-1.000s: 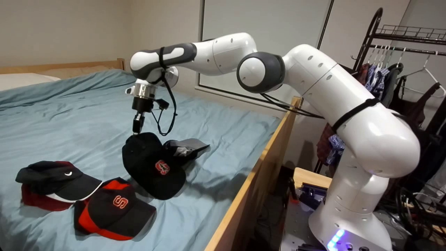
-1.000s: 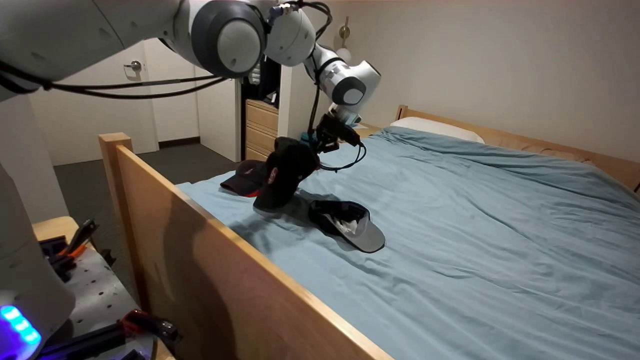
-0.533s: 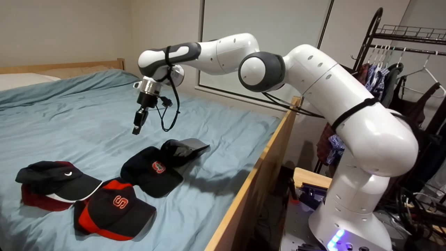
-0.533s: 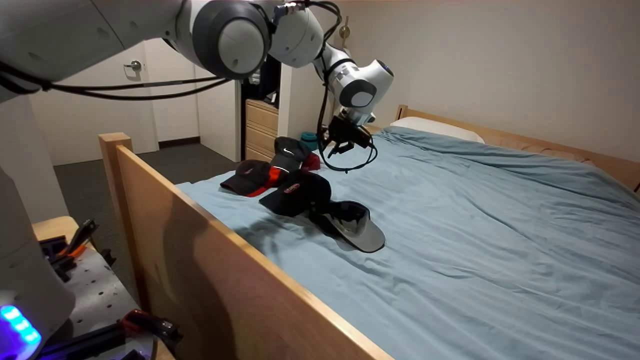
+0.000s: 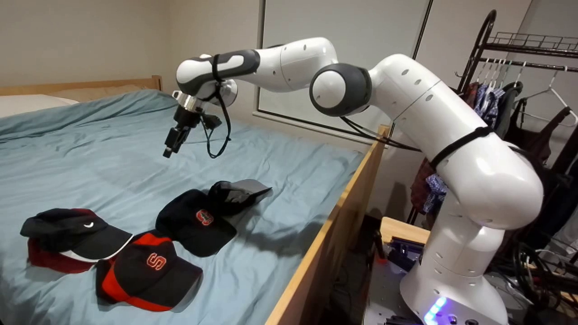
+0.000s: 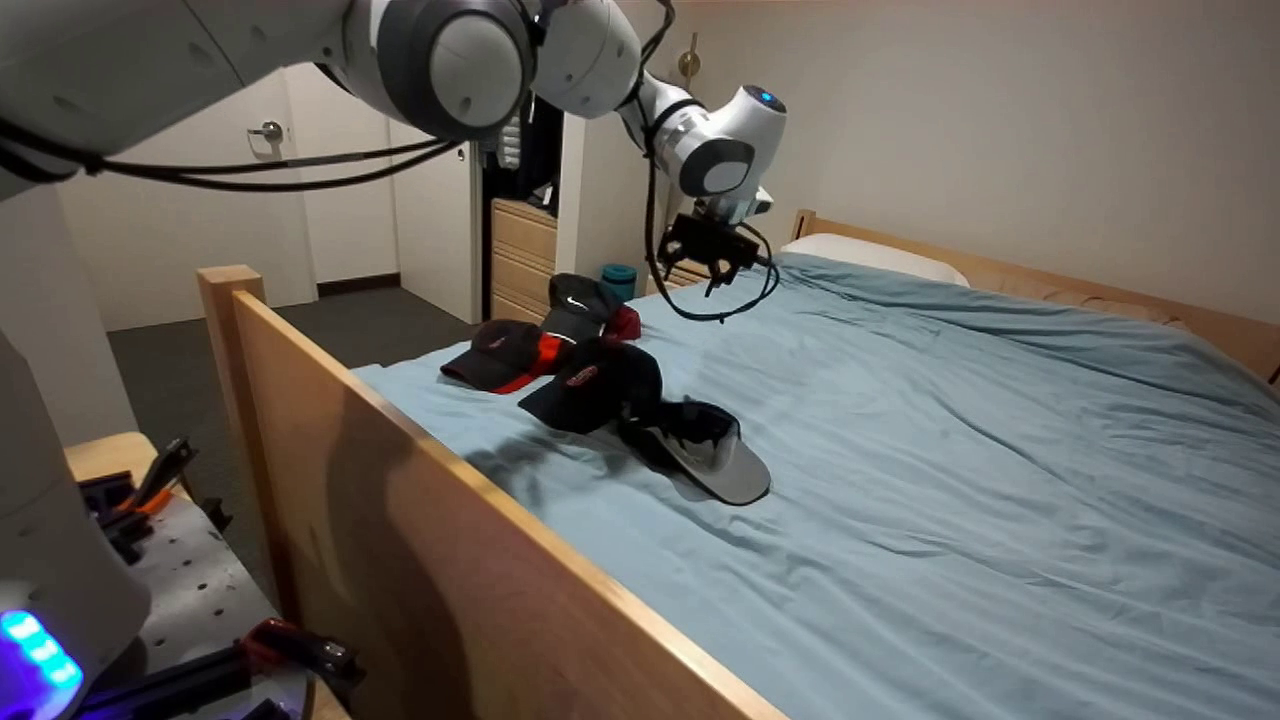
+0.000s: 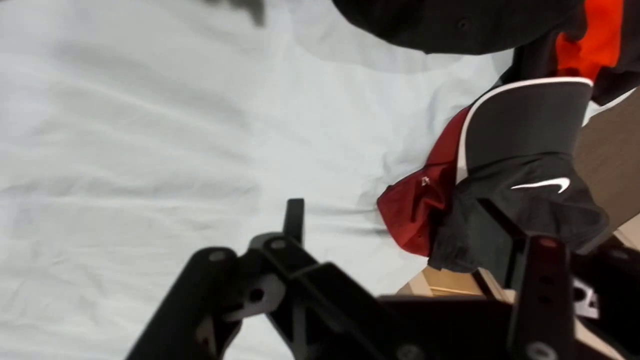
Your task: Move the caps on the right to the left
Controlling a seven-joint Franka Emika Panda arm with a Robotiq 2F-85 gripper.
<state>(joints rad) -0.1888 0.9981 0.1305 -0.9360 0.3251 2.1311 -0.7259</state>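
Both exterior views slant down from beside the arm [image 5: 485, 169], sharing the caps [image 5: 195, 225]; the wrist view looks down, nearer.

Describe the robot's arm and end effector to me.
The arm is glossy white with dark grey joint bands, black straps and black cables. Blue light glows on its base. Beyond a silver collar, the end effector is black, with two slim fingers.

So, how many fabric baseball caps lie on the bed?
4 clear, left to right in an exterior view: black white-swoosh cap, red-and-black cap, black red-emblem cap, black grey-underbrim cap. Dark red fabric beneath the first may be a fifth.
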